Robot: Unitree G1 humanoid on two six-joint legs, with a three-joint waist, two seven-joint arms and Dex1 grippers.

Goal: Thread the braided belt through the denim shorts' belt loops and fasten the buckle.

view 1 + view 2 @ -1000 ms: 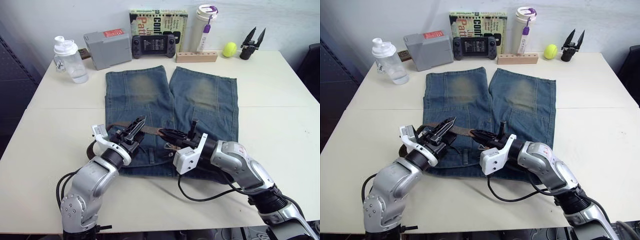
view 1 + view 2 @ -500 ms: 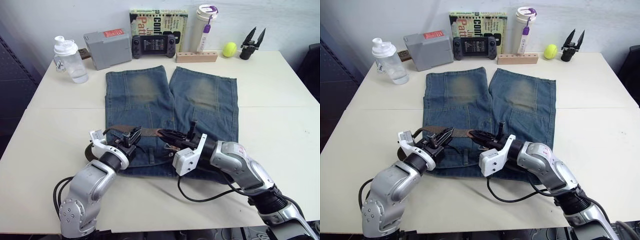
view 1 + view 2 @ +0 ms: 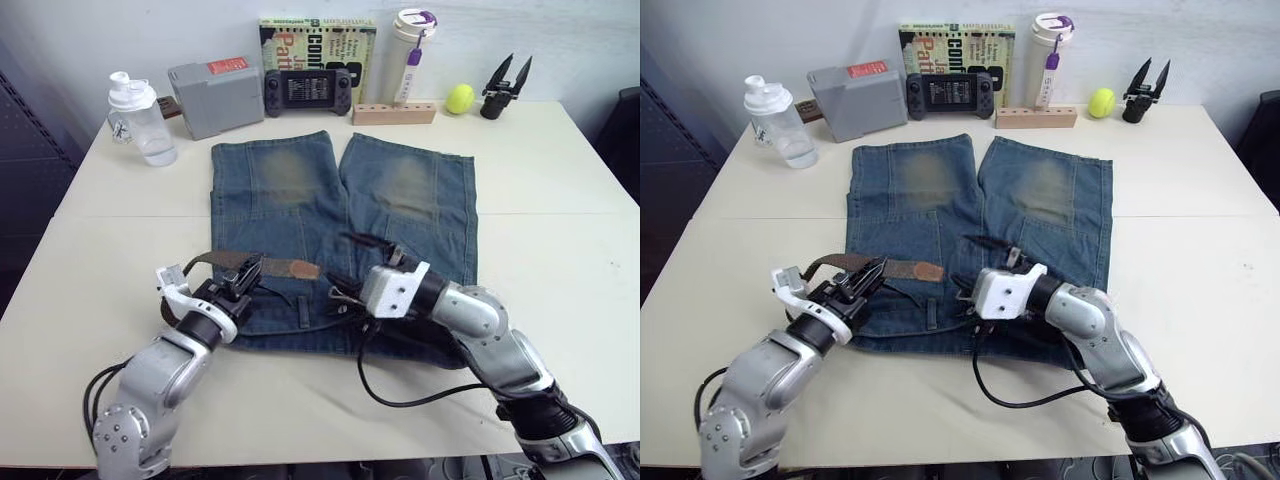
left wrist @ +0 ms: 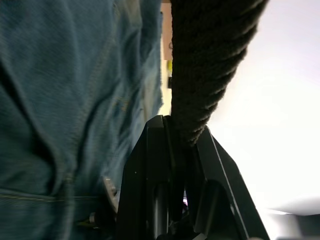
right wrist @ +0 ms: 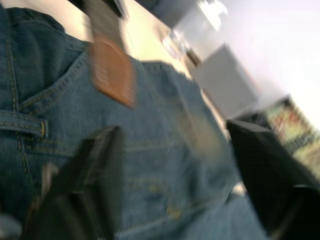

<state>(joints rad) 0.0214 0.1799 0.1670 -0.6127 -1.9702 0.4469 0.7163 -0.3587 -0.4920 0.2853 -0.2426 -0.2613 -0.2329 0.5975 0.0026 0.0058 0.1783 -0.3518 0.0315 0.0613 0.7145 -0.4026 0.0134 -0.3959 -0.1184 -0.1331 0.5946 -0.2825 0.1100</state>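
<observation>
The denim shorts (image 3: 340, 230) are lying flat on the table (image 3: 560, 200), legs pointing to 12 o'clock and waistband at the 6 o'clock edge. The braided belt (image 3: 255, 266) is being held across the lower left part of the shorts, its long axis running roughly from 9 to 3 o'clock, with the leather tip (image 3: 297, 268) ending free at the 3 o'clock end, short of the fly. The buckle can be made out on the shorts, by the right gripper's fingers.

The left gripper (image 3: 243, 282) is being kept closed on the belt: in the left wrist view the woven strap (image 4: 212, 60) is seen pinched between the two black fingers (image 4: 155, 165), with denim just beside them.

The right gripper (image 3: 977, 262) is being held over the middle of the shorts, at about 3 o'clock from the tip, near it but apart. In the right wrist view its fingers (image 5: 95, 175) are spread wide with nothing between them, and the tip (image 5: 112, 75) is lying ahead of the opening.

A belt loop (image 3: 301, 314) is sitting at about 5 o'clock from the tip. The tip is judged to be nearer the right gripper, so the next move probably turns on it being taken there and fed along the waistband.
</observation>
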